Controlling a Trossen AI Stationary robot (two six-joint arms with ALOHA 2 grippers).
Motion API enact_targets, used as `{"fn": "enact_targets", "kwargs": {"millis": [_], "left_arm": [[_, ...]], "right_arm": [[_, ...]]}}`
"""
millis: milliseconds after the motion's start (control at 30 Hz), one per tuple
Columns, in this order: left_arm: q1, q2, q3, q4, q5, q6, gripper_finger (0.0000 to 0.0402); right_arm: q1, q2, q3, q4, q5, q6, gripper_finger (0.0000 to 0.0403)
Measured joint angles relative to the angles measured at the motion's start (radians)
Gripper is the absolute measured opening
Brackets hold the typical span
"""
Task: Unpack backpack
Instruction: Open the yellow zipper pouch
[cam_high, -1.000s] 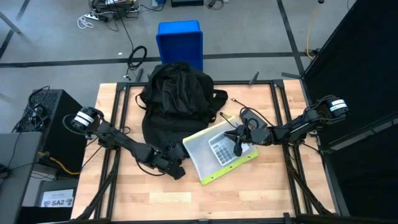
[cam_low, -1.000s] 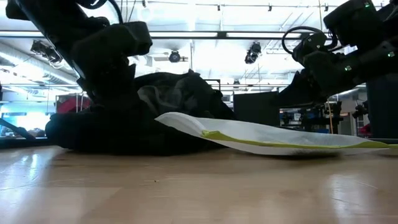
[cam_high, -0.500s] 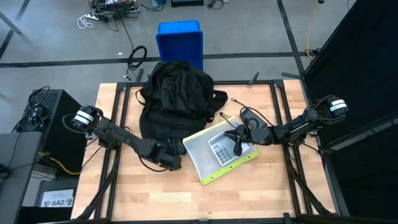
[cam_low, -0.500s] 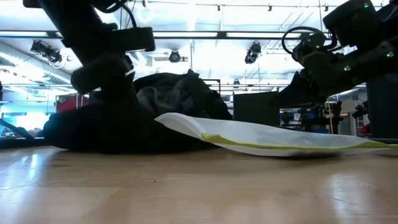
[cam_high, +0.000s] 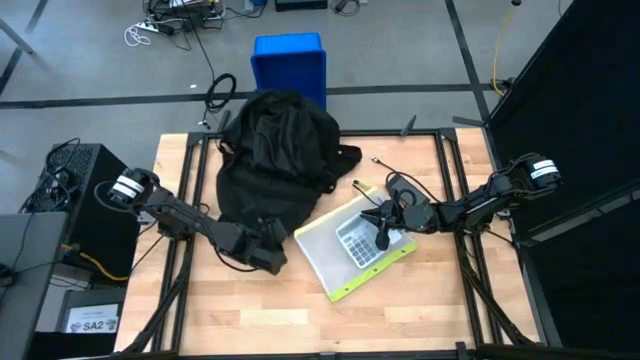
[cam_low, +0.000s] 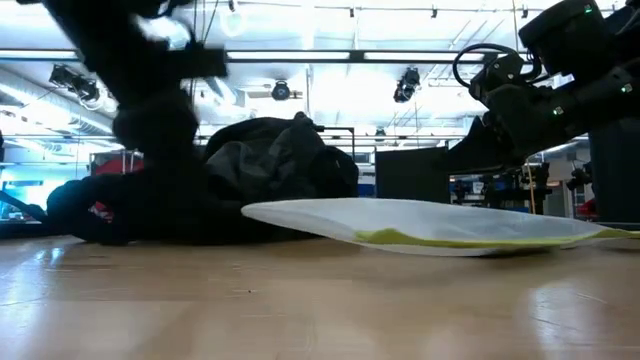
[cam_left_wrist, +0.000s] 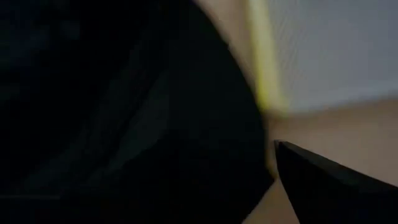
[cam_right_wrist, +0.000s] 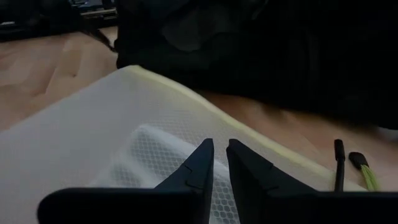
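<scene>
The backpack (cam_high: 275, 160) is being released at its near edge by the left tool (cam_high: 268, 245), apparently for clearance, while the mesh pouch (cam_high: 352, 243) beside it is pinned by the clenched right tool (cam_high: 380, 240).

Grey concrete floor (cam_high: 400, 45) w/ dark seam lines. Blue plastic bin (cam_high: 290, 66) just beyond the wooden table (cam_high: 270, 320). Cables (cam_high: 165, 22) on floor at far side; black cabinet (cam_high: 85, 185) beside table. Black curtain (cam_high: 585, 110) on one side. Ceiling spotlights (cam_low: 407, 85) overhead, bright.
</scene>
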Motion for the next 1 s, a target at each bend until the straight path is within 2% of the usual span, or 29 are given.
{"fn": "enact_targets", "kwargs": {"millis": [267, 400, 533, 700, 833, 1000], "left_arm": [[-0.011, -0.002, 0.02, 0.185, 0.02, 0.107, 0.0264], [-0.011, -0.002, -0.022, 0.374, 0.121, 0.108, 0.0264], [-0.024, 0.0, -0.103, 0.519, 0.193, 0.018, 0.0264], [-0.055, 0.0, -0.216, 0.639, 0.21, -0.186, 0.0264], [-0.064, 0.002, -0.334, 0.887, 0.212, -0.331, 0.0264], [-0.042, 0.028, -0.461, 1.192, 0.196, -0.396, 0.0264]], "right_arm": [[0.0, 0.0, 0.0, -0.001, 0.0, 0.002, 0.0026], [0.0, 0.0, 0.0, -0.003, 0.0, 0.001, 0.0023], [0.0, 0.0, 0.0, -0.005, 0.0, 0.001, 0.0028], [0.0, 0.0, 0.0, -0.01, 0.0, 0.001, 0.0033], [-0.001, 0.0, 0.0, -0.01, 0.0, 0.0, 0.0029], [-0.002, 0.0, 0.0, -0.009, 0.0, 0.0, 0.0023]]}}
